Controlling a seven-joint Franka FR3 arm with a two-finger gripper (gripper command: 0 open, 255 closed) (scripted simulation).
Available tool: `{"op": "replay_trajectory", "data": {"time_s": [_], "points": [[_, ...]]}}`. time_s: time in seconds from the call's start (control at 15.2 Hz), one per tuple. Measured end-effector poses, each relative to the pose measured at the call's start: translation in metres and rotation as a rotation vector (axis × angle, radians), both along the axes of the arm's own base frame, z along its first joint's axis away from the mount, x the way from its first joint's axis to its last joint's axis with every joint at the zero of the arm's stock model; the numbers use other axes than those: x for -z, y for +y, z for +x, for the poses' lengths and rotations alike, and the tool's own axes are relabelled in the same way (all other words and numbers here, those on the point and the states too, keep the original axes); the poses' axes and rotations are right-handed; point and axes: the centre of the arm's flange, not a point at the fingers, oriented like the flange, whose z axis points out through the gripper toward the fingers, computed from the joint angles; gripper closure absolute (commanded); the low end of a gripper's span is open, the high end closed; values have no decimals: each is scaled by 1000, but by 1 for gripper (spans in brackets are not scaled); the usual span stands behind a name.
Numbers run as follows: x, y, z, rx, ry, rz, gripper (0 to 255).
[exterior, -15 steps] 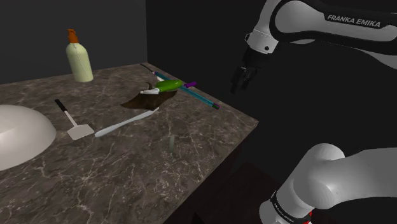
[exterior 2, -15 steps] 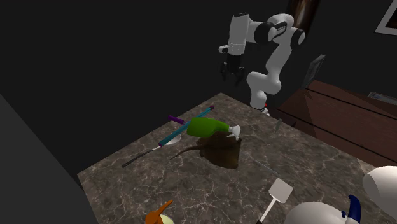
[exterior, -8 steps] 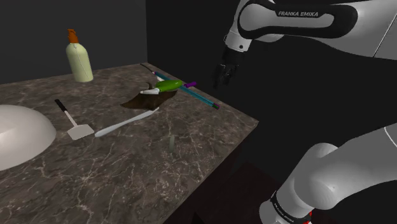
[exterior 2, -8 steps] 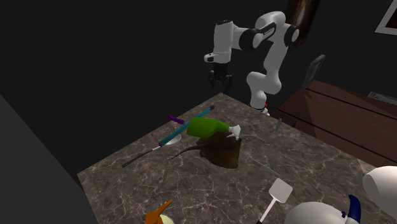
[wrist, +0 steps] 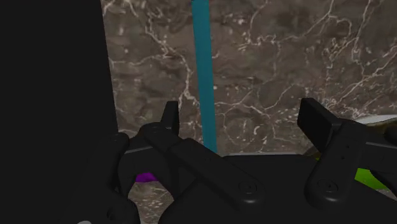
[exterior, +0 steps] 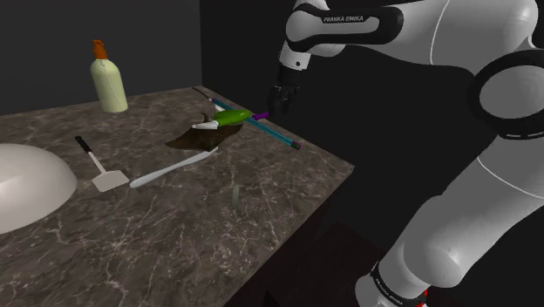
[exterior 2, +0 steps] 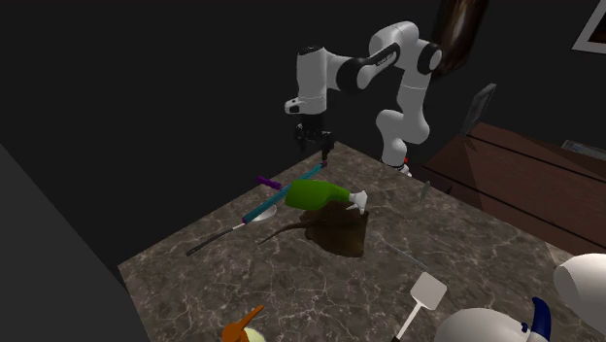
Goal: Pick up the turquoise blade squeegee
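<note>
Going left to right in the shoulder view, we've got a white bowl [exterior: 26, 187], a pale bottle [exterior: 108, 80] with an orange top at the back, a small spatula [exterior: 100, 170], then a brown cloth [exterior: 193, 139] with a green thing [exterior: 231, 115] right against it. Just past that lies the squeegee [exterior: 275, 134], flat on the marble counter [exterior: 261, 196] near its edge on that view's right, with a purple bit crossing the long turquoise strip. The gripper [exterior: 279, 106] hangs above it, not touching. From the wrist camera the fingers [wrist: 170, 114] stand wide apart with nothing held, and the turquoise strip [wrist: 205, 76] runs between them, closer to one finger than the other. So we'd call this the line-up step, grasp not yet made. Next we reckon it needs a small sideways nudge to centre the strip, then a straight drop nearly to the stone, since the thing is thin and lies flat. Then close, staying clear of the green thing alongside.
</note>
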Motion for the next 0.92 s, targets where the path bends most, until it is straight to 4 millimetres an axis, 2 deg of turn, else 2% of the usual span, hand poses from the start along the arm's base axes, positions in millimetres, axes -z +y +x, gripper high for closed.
{"op": "replay_trajectory", "data": {"time_s": [0.46,0.59,0.92], "points": [[31,5,91,-57,35,16,0],[41,6,100,-63,38,18,0],[66,7,104,-65,39,19,0]]}}
